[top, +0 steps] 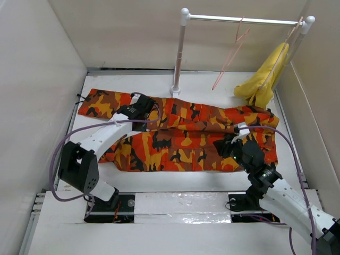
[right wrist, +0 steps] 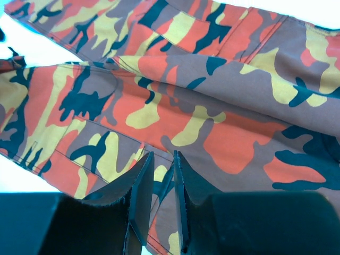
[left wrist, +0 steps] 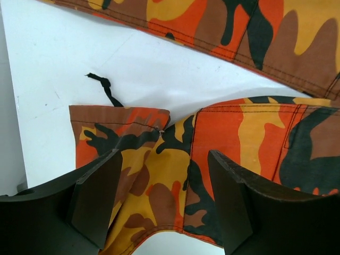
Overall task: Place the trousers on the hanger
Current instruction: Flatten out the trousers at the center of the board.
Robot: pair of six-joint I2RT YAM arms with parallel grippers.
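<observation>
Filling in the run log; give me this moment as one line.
trousers: flat on table | hanger: on rail, bare | left gripper: open over leg hem | right gripper: nearly shut over trousers

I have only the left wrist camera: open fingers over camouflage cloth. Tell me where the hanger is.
Observer: The hanger hangs from the white rail at the far side of the table, beyond the trousers.
Operator: Report the right gripper.
Observer: The right gripper is over the right part of the trousers, fingers almost together. Whether they pinch cloth, I cannot tell.
Operator: Name what else is on that rail.
Observer: A yellow cloth hangs at its right end, to the right of the hanger.
</observation>
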